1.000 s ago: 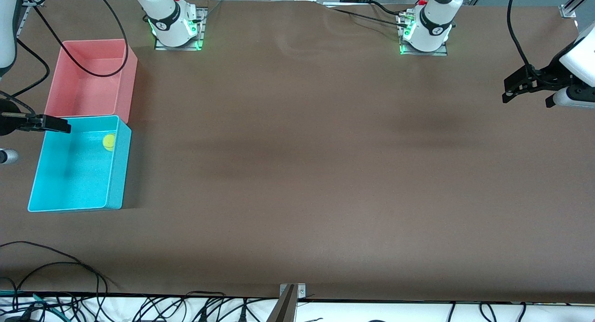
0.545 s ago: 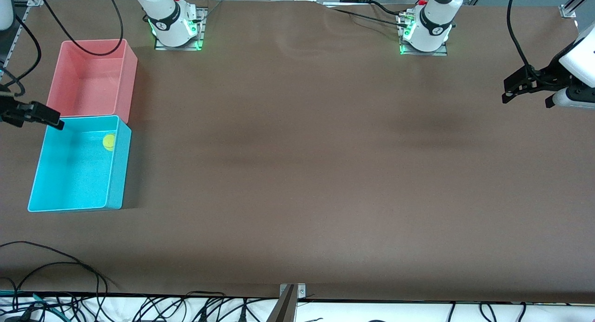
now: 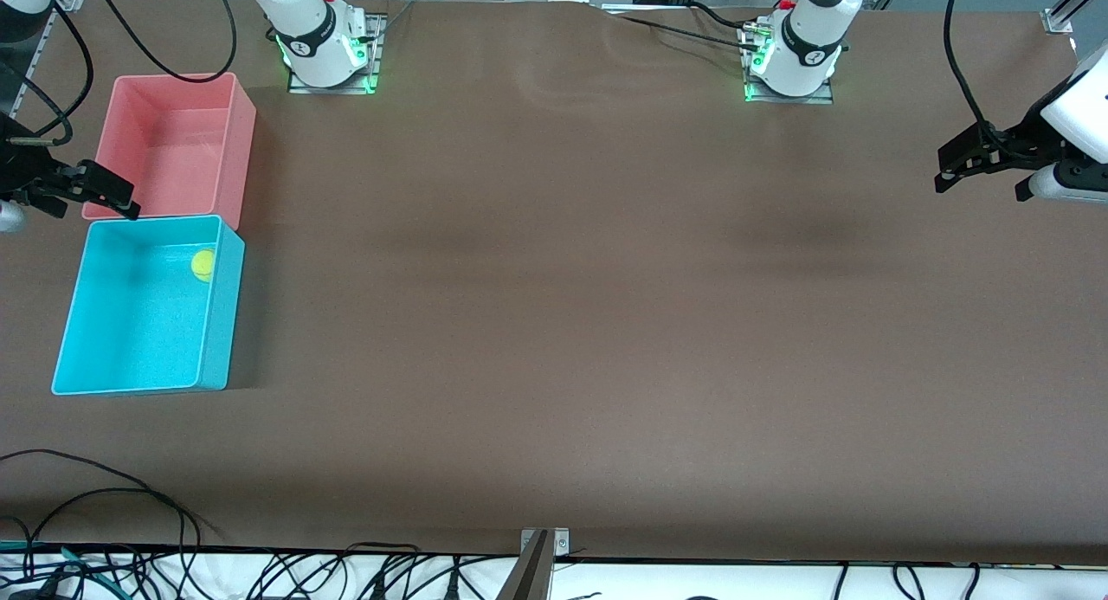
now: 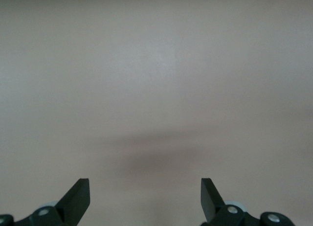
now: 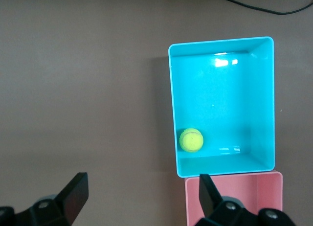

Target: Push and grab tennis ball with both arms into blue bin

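One tennis ball stays in blue bin; right tool apparently retreated.

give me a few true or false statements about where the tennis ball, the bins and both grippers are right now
1. The tennis ball lies inside the blue bin. True.
2. The right gripper is shut on the ball. False: it is open and empty, up over the pink bin's edge.
3. The pink bin holds a ball. False: it is empty.
4. The left gripper is open over bare table at the left arm's end. True.
5. The blue bin sits nearer the front camera than the pink bin. True.
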Robot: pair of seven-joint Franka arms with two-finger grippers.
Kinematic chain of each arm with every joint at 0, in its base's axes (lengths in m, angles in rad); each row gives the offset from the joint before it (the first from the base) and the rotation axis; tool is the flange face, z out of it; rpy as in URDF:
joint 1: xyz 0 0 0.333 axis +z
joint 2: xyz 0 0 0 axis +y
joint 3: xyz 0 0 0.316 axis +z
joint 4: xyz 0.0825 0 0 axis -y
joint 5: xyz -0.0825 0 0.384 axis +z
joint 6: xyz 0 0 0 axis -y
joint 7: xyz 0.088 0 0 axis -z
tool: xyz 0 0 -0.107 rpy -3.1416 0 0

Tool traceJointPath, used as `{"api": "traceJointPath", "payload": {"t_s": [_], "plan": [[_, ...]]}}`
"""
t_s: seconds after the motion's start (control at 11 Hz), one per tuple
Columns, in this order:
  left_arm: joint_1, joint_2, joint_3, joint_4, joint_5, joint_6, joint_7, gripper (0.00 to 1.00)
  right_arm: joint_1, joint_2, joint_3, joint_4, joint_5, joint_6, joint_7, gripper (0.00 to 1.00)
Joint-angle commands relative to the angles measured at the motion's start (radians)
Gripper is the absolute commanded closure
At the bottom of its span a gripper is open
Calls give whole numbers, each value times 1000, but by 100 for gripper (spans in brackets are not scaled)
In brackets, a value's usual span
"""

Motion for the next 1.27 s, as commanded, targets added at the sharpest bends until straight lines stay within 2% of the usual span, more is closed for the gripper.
{"api": "traceJointPath", "payload": {"t_s": [0.0, 0.09, 0.18, 0.55, 1.0, 1.18], "plan": [[6, 4, -3, 14, 5, -15, 8, 0, -25, -12, 28, -5, 1, -7, 10, 0], [6, 4, -3, 14, 5, -15, 8, 0, -30, -11, 64, -2, -23, -34, 14, 0], [6, 4, -3, 14, 5, -14, 8, 0, -54, -13, 69, -2, -19, -31, 37, 0], [6, 4, -3, 14, 5, -14, 8, 0, -59, -4, 77, 45, -8, -56, 100, 0], [6, 4, -3, 14, 5, -12, 8, 0, -56, -25, 86, 50, 42, -104, 100, 0], [6, 4, -2, 14, 5, -12, 8, 0, -53, -19, 82, 84, 41, -114, 91, 0]]}}
